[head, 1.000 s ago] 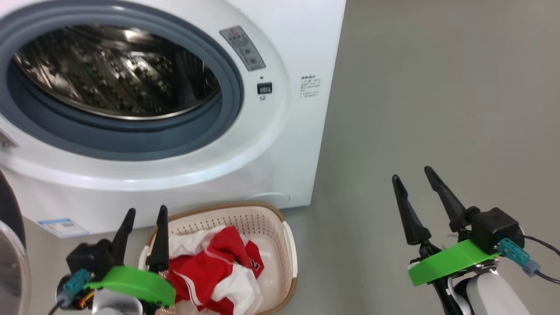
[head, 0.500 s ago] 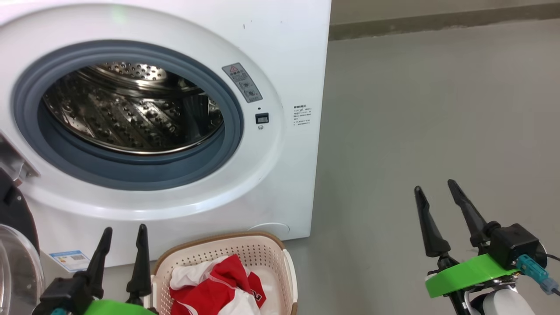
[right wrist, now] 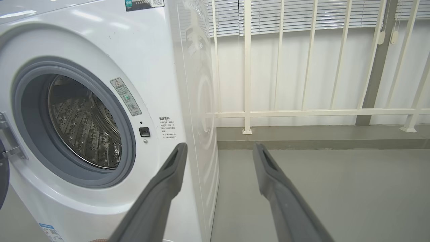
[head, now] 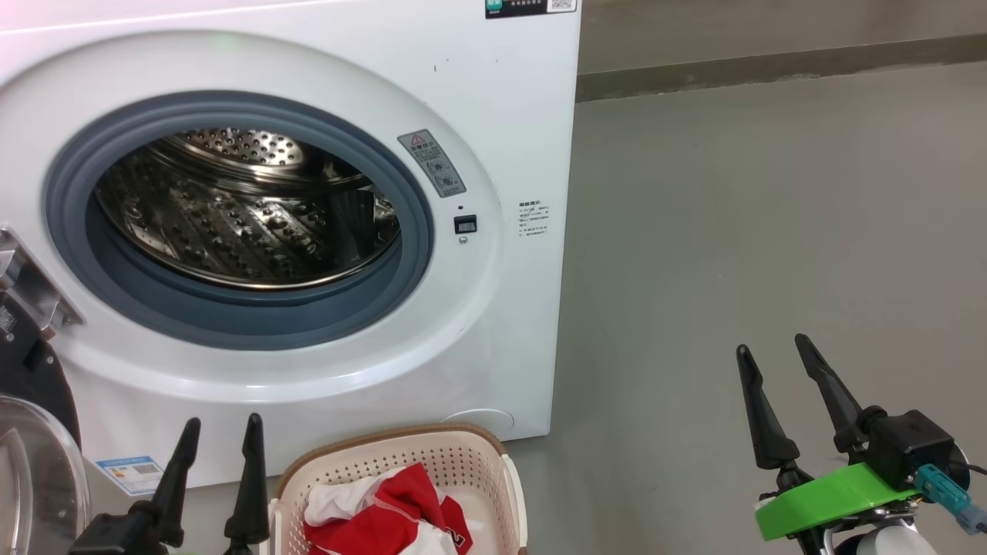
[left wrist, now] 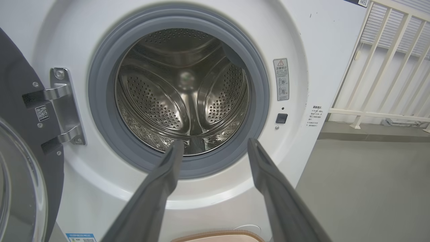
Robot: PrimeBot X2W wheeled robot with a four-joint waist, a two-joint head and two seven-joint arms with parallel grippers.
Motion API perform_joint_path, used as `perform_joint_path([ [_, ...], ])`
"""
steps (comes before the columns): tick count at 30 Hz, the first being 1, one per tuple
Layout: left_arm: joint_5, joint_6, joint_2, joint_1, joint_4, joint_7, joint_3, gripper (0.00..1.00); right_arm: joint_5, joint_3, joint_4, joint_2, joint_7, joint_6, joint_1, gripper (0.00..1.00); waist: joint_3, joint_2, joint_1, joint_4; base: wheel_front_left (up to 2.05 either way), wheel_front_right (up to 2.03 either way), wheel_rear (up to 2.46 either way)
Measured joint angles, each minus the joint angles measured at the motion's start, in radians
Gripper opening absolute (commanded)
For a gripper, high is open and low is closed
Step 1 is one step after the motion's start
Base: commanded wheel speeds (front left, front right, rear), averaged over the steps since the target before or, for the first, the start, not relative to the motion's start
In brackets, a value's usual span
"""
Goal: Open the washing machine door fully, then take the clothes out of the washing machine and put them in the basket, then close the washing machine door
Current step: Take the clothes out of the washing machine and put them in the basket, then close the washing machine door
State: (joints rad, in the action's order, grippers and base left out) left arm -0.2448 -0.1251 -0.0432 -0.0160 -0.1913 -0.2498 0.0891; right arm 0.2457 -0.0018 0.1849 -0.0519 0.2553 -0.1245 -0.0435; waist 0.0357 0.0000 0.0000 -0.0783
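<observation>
At the bottom left of the head view, the left gripper (head: 222, 422) points up the frame with its two dark fingers spread apart and nothing between them. At the lower right, the right gripper (head: 773, 344) stands above the bare grey floor (head: 771, 193), its fingers likewise parted and empty, a green plate (head: 837, 499) at its base.

Just right of the left gripper, at the bottom centre, sits the basket (head: 432, 462), standing on the floor close before the machine's lower front. The clothes (head: 385, 516) lie inside it, a bunched heap of red and white fabric.

At the lower left edge, the washing machine door (head: 35, 462) is swung out wide, its clear glass bowl and black rim partly cut off by the frame. A metal hinge (left wrist: 63, 107) joins it to the left side of the opening.

Behind the basket, the washing machine (head: 501, 116) takes up the left and centre of the frame. Its grey gasket (head: 77, 254) rings the perforated steel drum (head: 247, 208), where no garment is visible. A grey warning label (head: 432, 163) sits to the right of the opening, and a blue sticker (head: 131, 472) is low on the front.

Farthest back, in the right wrist view, a white railing (right wrist: 302, 111) stands before window blinds (right wrist: 302, 13).
</observation>
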Motion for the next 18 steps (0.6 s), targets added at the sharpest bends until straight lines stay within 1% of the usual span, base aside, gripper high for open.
perform_joint_path([
  [18, 0.027, 0.0, -0.003, 0.001, 0.02, 0.0, -0.005, 1.0, 0.0, -0.015, -0.003, 0.001, 0.0, 0.0, 0.0, 1.0, 0.004, 0.0, 0.0, 0.003, -0.02, 0.02, 0.0],
])
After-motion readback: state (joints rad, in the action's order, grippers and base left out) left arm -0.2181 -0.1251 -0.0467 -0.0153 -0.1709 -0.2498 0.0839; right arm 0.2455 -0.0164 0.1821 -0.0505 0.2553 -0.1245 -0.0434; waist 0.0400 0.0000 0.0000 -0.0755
